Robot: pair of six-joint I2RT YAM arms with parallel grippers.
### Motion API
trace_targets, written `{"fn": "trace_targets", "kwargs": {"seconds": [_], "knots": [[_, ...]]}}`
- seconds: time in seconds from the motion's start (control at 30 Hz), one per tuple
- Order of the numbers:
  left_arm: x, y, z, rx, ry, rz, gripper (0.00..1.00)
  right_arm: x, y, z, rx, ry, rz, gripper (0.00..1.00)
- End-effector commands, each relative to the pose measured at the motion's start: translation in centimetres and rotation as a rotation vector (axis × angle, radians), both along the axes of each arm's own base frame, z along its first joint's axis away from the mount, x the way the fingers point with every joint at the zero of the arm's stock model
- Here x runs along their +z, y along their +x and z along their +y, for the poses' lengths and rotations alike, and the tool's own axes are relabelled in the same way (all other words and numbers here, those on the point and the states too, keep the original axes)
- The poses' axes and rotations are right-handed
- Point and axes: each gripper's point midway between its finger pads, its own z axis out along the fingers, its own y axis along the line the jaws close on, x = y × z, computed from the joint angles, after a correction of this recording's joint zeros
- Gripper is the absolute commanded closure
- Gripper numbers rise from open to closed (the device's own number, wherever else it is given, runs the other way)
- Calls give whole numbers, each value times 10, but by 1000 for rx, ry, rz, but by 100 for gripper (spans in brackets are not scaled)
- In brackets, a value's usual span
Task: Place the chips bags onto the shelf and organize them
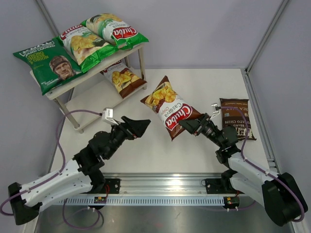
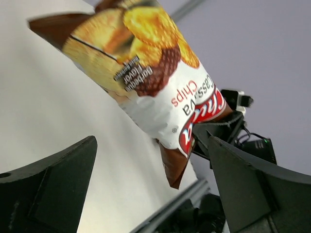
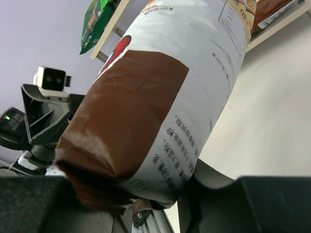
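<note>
White table (image 1: 146, 150); right hand (image 1: 187, 124) grips brown Chuba bag (image 1: 170, 107).

Bright, even light; faint, soft shadows.

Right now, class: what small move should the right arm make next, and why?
Probably swing the brown Chuba bag left toward the shelf's lower board: the right gripper is shut on its end, the left gripper stands open, and three bags cover the top board.

Table (image 1: 146, 150) bears shelf (image 1: 92, 100) and dark brown bag (image 1: 236, 114); shelf holds four bags (image 1: 85, 43).
</note>
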Motion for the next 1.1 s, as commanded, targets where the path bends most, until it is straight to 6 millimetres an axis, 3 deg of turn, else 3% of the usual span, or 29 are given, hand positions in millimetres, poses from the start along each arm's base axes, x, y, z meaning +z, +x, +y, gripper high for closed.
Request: {"fn": "trace_targets", "kwargs": {"seconds": [0.0,0.03,0.07,0.1,0.13,0.23,0.27,0.33,0.37,0.6,0.63,0.67,0.7,0.8,1.07], "knots": [[-34,7,57,190,405,99,1,51,-2,5,38,79,-186,85],[-3,9,65,218,402,77,1,51,-1,8,51,93,-175,85],[1,9,68,223,443,83,1,57,-2,10,65,109,-199,86],[-10,6,76,221,558,117,1,54,2,19,88,110,-183,85],[18,8,79,236,546,95,1,55,4,22,94,121,-177,85],[30,6,88,229,658,97,1,55,14,43,122,151,-149,85],[52,5,90,229,645,69,1,59,14,50,133,167,-163,86],[56,4,100,239,724,78,1,55,22,73,148,175,-142,86],[75,2,104,247,709,54,1,55,27,80,146,179,-135,87],[123,-5,148,328,839,-15,1,49,60,159,173,226,-126,87],[127,-4,153,349,849,-23,1,48,65,165,166,243,-120,87],[132,-6,159,358,861,-40,1,63,64,177,184,288,-149,87],[136,-6,162,368,857,-51,1,47,72,188,180,279,-118,88],[142,-8,172,396,856,-82,1,39,85,222,181,296,-80,89],[133,-6,178,444,837,-112,1,23,121,302,151,275,10,89]]}}
